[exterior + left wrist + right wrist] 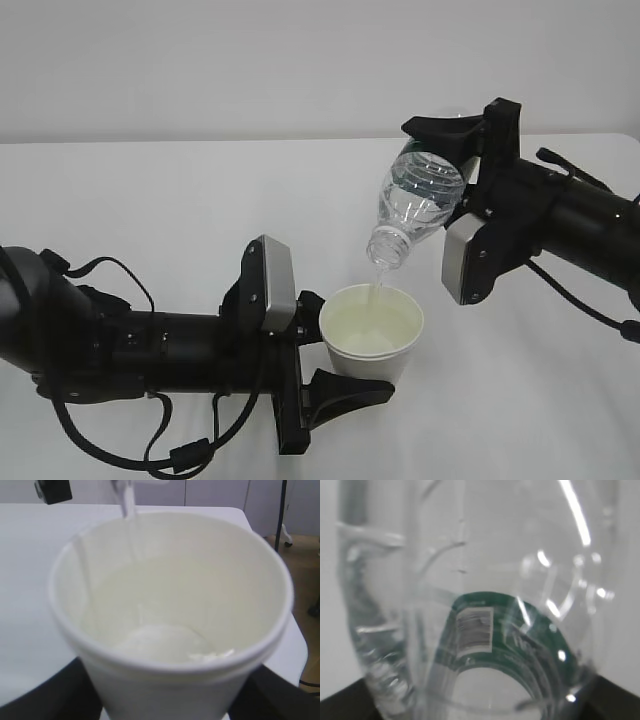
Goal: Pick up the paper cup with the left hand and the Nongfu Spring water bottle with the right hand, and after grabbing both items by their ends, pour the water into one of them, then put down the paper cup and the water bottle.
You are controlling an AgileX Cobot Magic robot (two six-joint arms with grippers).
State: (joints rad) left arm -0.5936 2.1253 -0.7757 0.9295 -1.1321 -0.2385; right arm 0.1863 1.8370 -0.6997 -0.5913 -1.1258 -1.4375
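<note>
The white paper cup (372, 335) is held upright off the table, and my left gripper (350, 348) is shut on its lower wall. In the left wrist view the paper cup (170, 605) fills the frame, with black fingers (35, 700) at both bottom corners. The clear Nongfu Spring water bottle (415, 200) is tilted mouth-down above the cup, and my right gripper (450, 165) is shut on its base end. A thin stream of water (376, 285) falls from the mouth into the cup; the same stream of water (129, 505) shows from the left wrist. Water lies in the cup's bottom. The bottle (485, 605) with its green label (530, 640) fills the right wrist view.
Both arms hang over a white table (150, 200) against a plain wall. From the left wrist, the table's right edge (300, 645) gives way to floor, where a black stand (282, 510) rises.
</note>
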